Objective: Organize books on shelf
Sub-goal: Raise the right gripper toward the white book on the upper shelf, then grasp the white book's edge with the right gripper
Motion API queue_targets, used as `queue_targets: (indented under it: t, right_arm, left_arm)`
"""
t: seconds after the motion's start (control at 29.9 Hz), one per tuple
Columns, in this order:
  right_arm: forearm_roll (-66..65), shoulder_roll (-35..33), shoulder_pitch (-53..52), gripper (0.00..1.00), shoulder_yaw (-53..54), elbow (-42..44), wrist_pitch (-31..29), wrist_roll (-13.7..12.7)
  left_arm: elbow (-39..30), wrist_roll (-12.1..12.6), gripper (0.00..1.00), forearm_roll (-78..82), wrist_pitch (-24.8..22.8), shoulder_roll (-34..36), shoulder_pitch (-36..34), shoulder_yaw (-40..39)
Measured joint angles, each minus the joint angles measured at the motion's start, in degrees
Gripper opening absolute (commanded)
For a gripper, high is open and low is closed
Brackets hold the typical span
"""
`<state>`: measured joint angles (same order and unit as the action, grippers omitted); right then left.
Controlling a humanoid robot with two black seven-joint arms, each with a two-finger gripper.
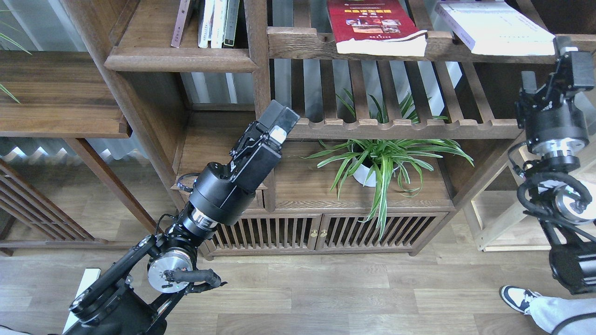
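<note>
the bookcase (139, 102) fills the upper part of the view, dark wood over a plank floor (349, 288). its solid shelf (179, 58) with the rounded front edge sits upper left and carries a few upright books at the top edge; their covers cannot be read. to its right a slatted rack (298, 43) holds the red book (370, 23) lying flat, its page edge hanging over the front rail. further right the white book (496, 25) lies flat on the same rack, also jutting forward. a second slatted rack (396, 126) runs below, and under it a plant (384, 160) stands in a white pot on the cabinet top.

the left arm rises from the lower left corner, and the left gripper (278, 120) ends just in front of the lower rack's left end, holding nothing; it is seen end-on as one dark block, so whether its fingers are apart cannot be told. the right arm comes up the right edge, and the right gripper (554, 60) sits just below the white book's near corner, its two fingers spread with a clear gap and nothing between them. a shoe (517, 298) shows at the lower right.
</note>
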<state>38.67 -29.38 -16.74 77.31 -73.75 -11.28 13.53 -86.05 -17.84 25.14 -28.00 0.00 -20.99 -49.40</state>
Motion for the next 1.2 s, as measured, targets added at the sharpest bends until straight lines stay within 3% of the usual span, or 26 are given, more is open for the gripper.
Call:
queue_targets:
  t: [1.04, 1.2]
  right_arm:
    - [0.98, 0.81, -8.91, 0.97, -0.23, 0.02, 19.32, -4.11]
    - [1.06, 0.41, -9.49, 0.92, -0.13, 0.02, 20.11, -4.44]
  left_arm:
    - [0.67, -0.04, 0.99, 0.00, 0.00, 0.00, 0.18, -0.68]
    - [0.70, -0.01, 0.99, 0.00, 0.00, 0.00, 0.17, -0.93]
